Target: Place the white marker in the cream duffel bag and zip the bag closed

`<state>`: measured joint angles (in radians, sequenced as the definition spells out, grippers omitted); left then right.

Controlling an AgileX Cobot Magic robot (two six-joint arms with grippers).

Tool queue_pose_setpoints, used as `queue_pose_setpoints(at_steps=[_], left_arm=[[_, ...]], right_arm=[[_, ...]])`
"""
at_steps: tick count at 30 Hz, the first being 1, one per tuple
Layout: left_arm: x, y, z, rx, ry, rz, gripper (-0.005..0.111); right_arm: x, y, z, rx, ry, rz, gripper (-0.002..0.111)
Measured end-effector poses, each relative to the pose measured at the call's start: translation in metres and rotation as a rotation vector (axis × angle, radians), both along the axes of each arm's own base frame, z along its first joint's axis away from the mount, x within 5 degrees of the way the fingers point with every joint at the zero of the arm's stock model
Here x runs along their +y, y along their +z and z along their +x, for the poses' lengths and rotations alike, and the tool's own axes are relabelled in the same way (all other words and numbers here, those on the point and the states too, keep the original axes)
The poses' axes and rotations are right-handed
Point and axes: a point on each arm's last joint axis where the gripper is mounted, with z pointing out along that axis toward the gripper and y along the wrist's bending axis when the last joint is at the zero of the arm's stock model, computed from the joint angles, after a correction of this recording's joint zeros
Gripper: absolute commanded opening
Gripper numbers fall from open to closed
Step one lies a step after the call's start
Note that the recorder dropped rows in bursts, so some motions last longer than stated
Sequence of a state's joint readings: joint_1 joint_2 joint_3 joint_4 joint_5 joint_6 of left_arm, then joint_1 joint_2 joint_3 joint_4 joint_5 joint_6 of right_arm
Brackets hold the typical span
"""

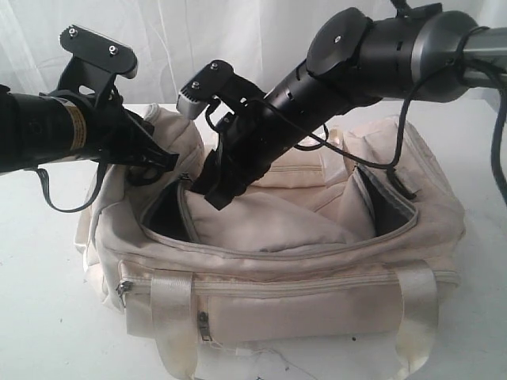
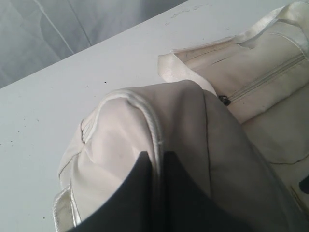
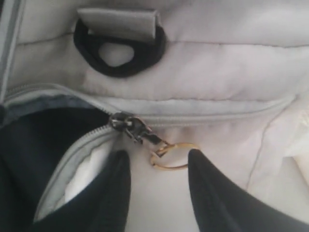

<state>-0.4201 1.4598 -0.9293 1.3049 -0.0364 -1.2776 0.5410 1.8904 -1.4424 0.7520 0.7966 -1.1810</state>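
On white table point(image 1: 40, 317), large soft cream fabric duffel bag point(image 1: 317, 313), main zip gaping. Its left-end piping clamped in left gripper point(image 2: 155, 157). Parted right gripper point(image 3: 158, 154) straddles gold ring pull point(image 3: 170, 155).

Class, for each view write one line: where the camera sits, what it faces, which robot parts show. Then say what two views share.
Exterior: off the arms, facing the cream duffel bag on the white table; shows both arms, left end effector at the bag's end, right end effector at its opening.
Left wrist: on the left arm, facing bag fabric clamped between its fingers.
Right wrist: on the right arm, close on the zipper pull between its open fingers.
Shared: exterior and right wrist both show the open zipper.
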Motion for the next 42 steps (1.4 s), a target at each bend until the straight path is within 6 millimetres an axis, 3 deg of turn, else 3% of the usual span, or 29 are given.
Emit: queue_pose_setpoints(at_steps=[4,15,19,24,30,35,42], left_arm=[[0.0,0.0,0.0,0.0,0.0,0.0,0.0],[0.0,0.0,0.0,0.0,0.0,0.0,0.0],[0.0,0.0,0.0,0.0,0.0,0.0,0.0],[0.0,0.0,0.0,0.0,0.001,-0.001,0.0],[0.0,0.0,0.0,0.0,0.001,-0.001,0.0],[0.0,0.0,0.0,0.001,0.003,0.0,0.0],[0.0,0.0,0.0,0.001,0.005,0.001,0.0]], right_arm=[[0.003,-0.008,0.001,0.025,0.013,0.012,0.05],[0.006,-0.024,0.009,0.012,0.006,0.002,0.05],[0.007,-0.035,0.011,0.009,0.024,-0.013,0.039],[0.008,-0.035,0.012,-0.006,0.031,-0.014,0.02],[0.007,-0.035,0.013,-0.015,0.026,-0.014,0.007],[0.007,-0.032,0.011,-0.013,0.033,-0.011,0.002],[0.0,-0.003,0.001,-0.034,0.038,-0.017,0.002]])
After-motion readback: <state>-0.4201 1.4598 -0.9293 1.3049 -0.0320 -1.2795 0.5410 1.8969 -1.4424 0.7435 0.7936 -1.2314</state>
